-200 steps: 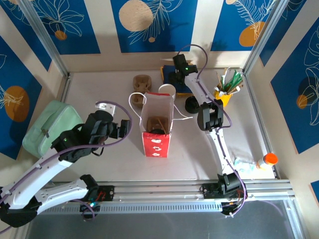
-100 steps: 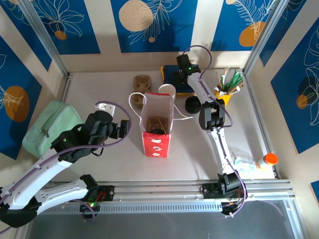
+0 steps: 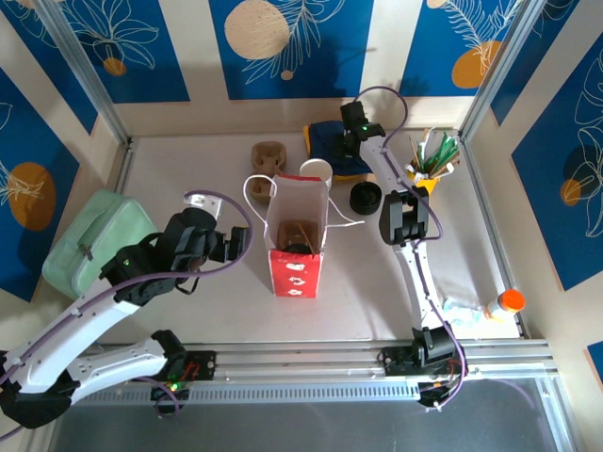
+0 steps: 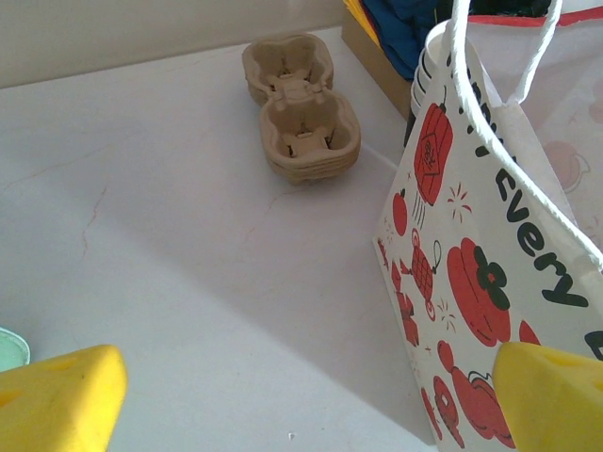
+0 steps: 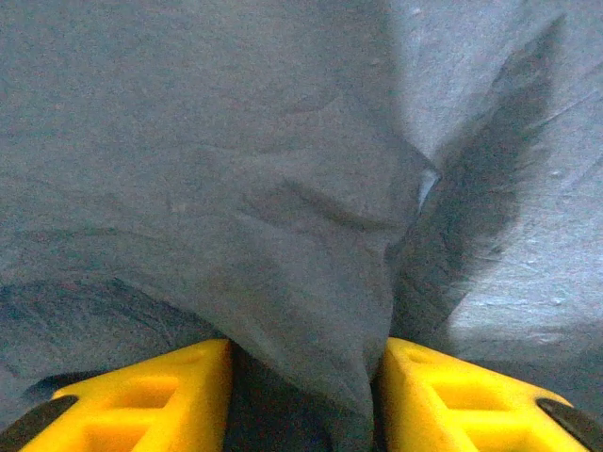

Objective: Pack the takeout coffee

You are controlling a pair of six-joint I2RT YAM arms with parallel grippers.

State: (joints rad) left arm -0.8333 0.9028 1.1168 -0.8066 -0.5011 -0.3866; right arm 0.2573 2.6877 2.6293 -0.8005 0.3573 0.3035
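Note:
A red-and-white paper bag (image 3: 296, 237) stands open mid-table. Low inside it a round black lid (image 3: 299, 249) sits against a brown carrier (image 3: 297, 229); this looks like the takeout coffee, its sides hidden. My left gripper (image 3: 236, 243) hovers open just left of the bag (image 4: 490, 254), with nothing between its yellow fingers (image 4: 58, 395). My right gripper (image 3: 350, 141) reaches into a yellow box at the back. There its fingers (image 5: 141, 386) are still part open around a raised fold of dark blue cloth (image 5: 283, 217).
A stack of brown cardboard carriers (image 4: 300, 113) lies behind the bag, with white-topped cups (image 3: 316, 169) beside it. Black lids (image 3: 365, 198) and a yellow cup of sticks (image 3: 426, 171) stand at the right. A green case (image 3: 94, 235) is far left, an orange-capped bottle (image 3: 507, 302) near right.
My right gripper has shifted to the right over the box and partly closed its jaws around the dark blue cloth. The left arm has hardly moved.

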